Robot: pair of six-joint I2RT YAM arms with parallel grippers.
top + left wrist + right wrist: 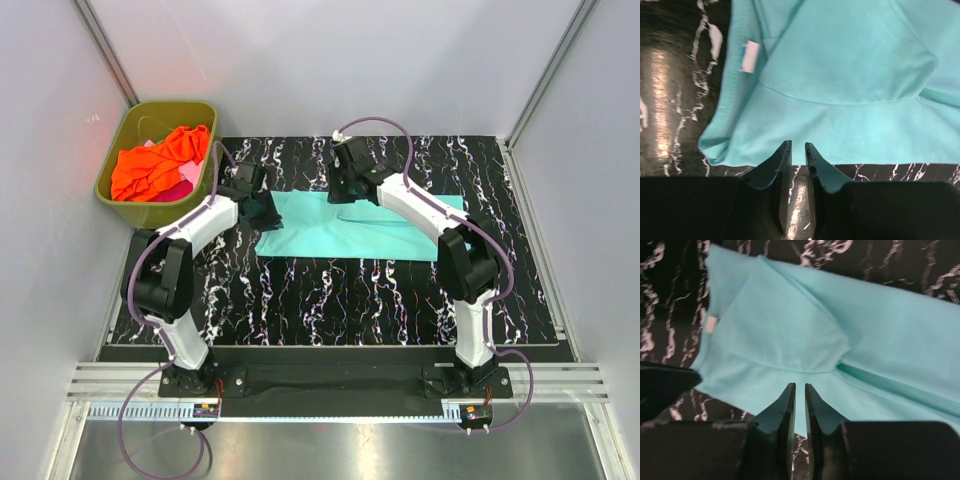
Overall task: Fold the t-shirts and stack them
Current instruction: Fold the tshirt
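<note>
Black board veined with white (pixel 330 300) covers the table, and at 6 o'clock a pale metal rail (pixel 110 382) carries the two arm bases. Both white arms reach away from me toward the middle of the board.

The left gripper (pixel 796 146) hangs low at the 9 o'clock end of the teal cotton t-shirt (pixel 340 238). Its black fingers are parted by a thin slit and the board shows through, with no cloth between them. The right gripper (pixel 800 386) sits just past it toward 3 o'clock, over the shirt's far hem. It too is barely parted and pinching nothing.

The teal shirt lies on the board as a long band running from 9 to 3 o'clock. Its ribbed collar and small white label (pixel 749 56) are at the left end, and a rounded fold is bunched beside them.

I'd judge the lengthwise fold is laid and the cross fold comes next. That calls for fresh pinches on the collar end, then a carry toward 3 o'clock without dragging the lower layer.

At 10 o'clock, off the board, an olive plastic tub (pixel 150 212) holds a crumpled orange t-shirt (pixel 160 160) on top of a pink t-shirt (pixel 180 190). Both wait unfolded. Plain grey-white panels (pixel 300 60) close the space behind.
</note>
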